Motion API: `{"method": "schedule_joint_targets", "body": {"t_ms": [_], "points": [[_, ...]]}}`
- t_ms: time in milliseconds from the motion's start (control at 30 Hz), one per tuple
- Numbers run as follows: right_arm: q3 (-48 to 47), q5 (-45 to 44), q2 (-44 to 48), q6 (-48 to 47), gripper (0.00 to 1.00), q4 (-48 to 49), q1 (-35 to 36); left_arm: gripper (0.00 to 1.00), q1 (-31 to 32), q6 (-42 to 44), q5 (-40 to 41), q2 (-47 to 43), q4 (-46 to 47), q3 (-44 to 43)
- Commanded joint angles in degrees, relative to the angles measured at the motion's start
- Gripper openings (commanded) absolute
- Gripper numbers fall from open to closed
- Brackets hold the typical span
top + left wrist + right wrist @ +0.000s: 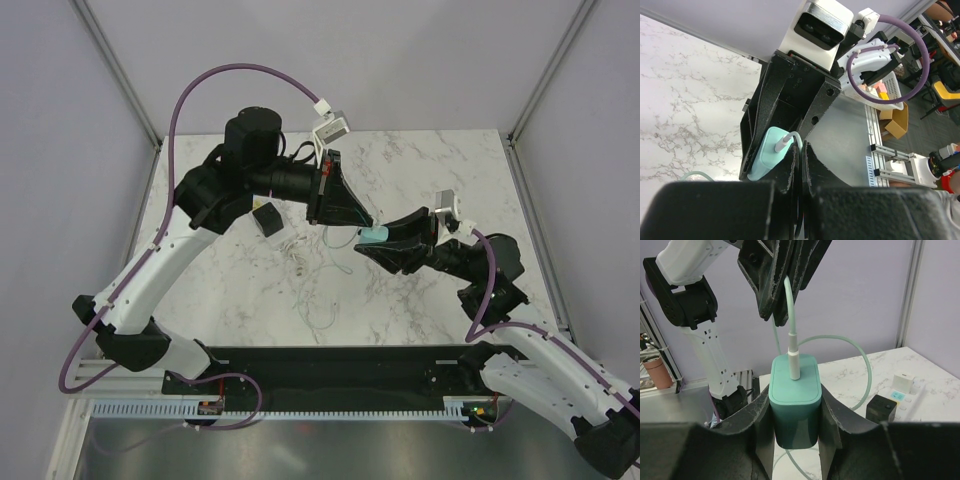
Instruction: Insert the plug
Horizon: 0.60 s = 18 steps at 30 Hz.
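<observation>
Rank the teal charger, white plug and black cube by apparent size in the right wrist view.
1. teal charger, largest, though nearest the camera
2. black cube
3. white plug, smallest

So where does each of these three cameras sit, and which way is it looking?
Top external: above and behind the arms, looking down on the white marble table; both arms show.
Left wrist: on the left arm, looking along its left tool at the other arm.
Right wrist: on the right arm, looking past its right tool at the left tool.
Both wrist views share the mint-green plastic charger block and white plug.
</observation>
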<state>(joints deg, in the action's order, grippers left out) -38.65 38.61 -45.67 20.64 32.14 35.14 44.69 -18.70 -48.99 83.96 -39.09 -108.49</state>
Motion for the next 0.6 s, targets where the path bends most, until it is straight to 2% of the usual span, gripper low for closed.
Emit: {"method": "schedule_joint_targets", "body": {"t_ms": [0,67,100,133,200,300,500,567], "points": [[-1.2,-0.8,1.3,-1.0,0.25,1.3,0.3,0.02,-0.1,-1.5,1.0,-1.9,1.6,-0.7],[-1.3,-0.9,1.3,-1.0,0.3,1.0,0.3,0.02,-0.1,-1.8,1.3,-2.2,2.0,-0.4],[-1.5,-0.9,1.2,-1.0,0.38,0.6,0.3,0.02,-0.2,-1.9,1.4,-2.5,2.5,-0.2],[-1.6,-0.8,1.2,-0.9,0.39,0.5,0.3,0.02,-0.1,-2.0,1.4,-2.5,2.8,-0.1],[-1.7,-0.8,0.8,-0.6,0.4,0.5,0.3,0.02,-0.1,-2.1,1.6,-2.7,3.2,0.1],[-1.4,-0.8,0.7,-0.3,0.35,1.1,0.3,0.02,-0.1,-2.2,1.7,-3.0,3.7,0.3],[-0.6,-1.2,1.0,0.3,0.41,1.7,0.3,0.02,-0.2,-2.2,2.7,-4.2,4.5,1.6],[-0.6,-1.0,1.1,0.5,0.4,2.0,0.3,0.02,-0.3,-2.5,2.8,-4.5,5.0,2.0]]}}
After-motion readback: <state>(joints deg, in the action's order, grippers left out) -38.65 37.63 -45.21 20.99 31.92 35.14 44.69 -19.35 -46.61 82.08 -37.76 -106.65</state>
